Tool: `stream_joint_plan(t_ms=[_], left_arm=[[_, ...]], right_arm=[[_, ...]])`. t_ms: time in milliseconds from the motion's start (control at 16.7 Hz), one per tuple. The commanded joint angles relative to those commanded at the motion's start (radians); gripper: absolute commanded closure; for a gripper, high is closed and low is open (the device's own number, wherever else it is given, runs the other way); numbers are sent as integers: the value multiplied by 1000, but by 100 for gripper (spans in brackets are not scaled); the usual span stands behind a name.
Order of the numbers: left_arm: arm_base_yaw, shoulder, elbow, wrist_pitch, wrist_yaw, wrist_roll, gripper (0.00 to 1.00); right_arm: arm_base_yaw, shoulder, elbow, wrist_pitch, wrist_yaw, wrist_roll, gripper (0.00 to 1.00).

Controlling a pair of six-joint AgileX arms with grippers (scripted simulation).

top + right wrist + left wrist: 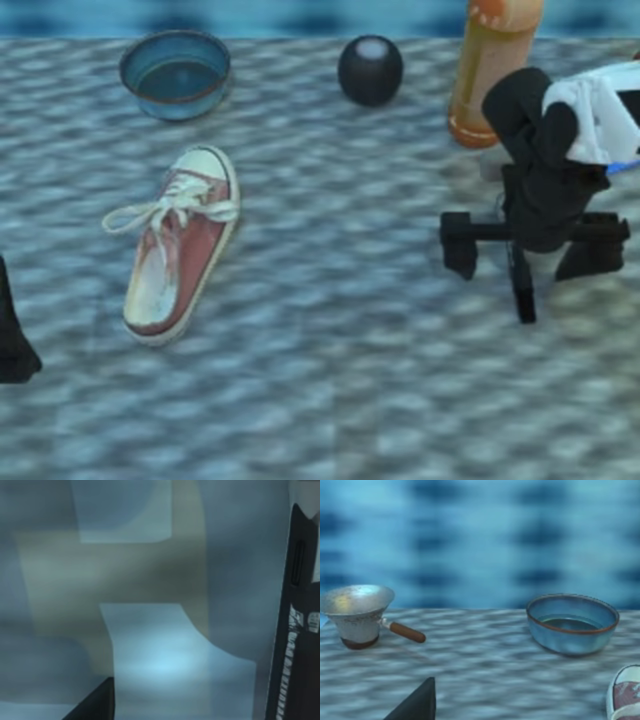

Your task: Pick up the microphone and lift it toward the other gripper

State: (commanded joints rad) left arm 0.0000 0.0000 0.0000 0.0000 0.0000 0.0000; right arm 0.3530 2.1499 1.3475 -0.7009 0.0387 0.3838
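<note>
1. Currently my right gripper [525, 262] hangs over the right side of the blue-grey woven surface [340, 380], its fingers spread wide to either side.
2. Between those fingers I see the slim black stick handle of the microphone [521, 285], pointing toward the near edge; its mesh head is hidden under the arm.
3. Whether the fingers touch the handle, I cannot tell.
4. My left arm sits parked at the left edge; I cannot tell how its gripper stands.
5. Elsewhere lie a red canvas shoe [180, 243], a blue ceramic bowl [176, 73], a black ball with a grey top [370, 70] and an orange bottle [491, 66].
</note>
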Motion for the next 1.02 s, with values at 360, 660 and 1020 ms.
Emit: stream_joint_plan(t_ms=[360,660,1020], left_arm=[[0,0,0,0,0,0,0],[0,0,0,0,0,0,0],[0,0,0,0,0,0,0]], right_arm=[[0,0,0,0,0,0,83],[0,0,0,0,0,0,100],[1,-54,23,-20,12,-8,100]])
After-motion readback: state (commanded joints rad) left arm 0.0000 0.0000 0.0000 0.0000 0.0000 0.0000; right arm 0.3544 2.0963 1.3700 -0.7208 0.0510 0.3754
